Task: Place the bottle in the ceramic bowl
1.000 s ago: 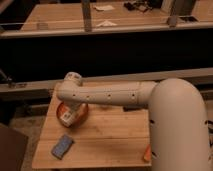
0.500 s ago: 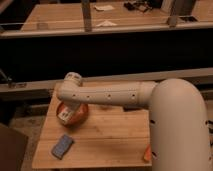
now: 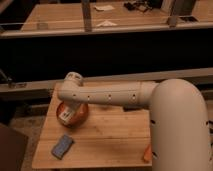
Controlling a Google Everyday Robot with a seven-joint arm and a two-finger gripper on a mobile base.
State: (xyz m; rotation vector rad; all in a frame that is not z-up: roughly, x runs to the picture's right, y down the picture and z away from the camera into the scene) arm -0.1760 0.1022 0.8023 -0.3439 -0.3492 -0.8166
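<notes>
The tool (image 3: 68, 107) hung over the bowl (image 3: 81, 115), seemingly touching the bottle (image 3: 64, 116) tilted inside it. Whether it gripped could not be told.

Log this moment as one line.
claw: above ceramic bowl | bottle: at bowl, under claw | blue block: on table, near bowl

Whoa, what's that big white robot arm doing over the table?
The robot is putting a bottle into a bowl. Its arm reaches left across the wooden table, and the gripper at its end hangs over the orange-brown bowl. The small white bottle sits just under the gripper, at the bowl. I cannot tell if it rests inside yet. A blue block and an orange piece lie apart, untouched.
</notes>
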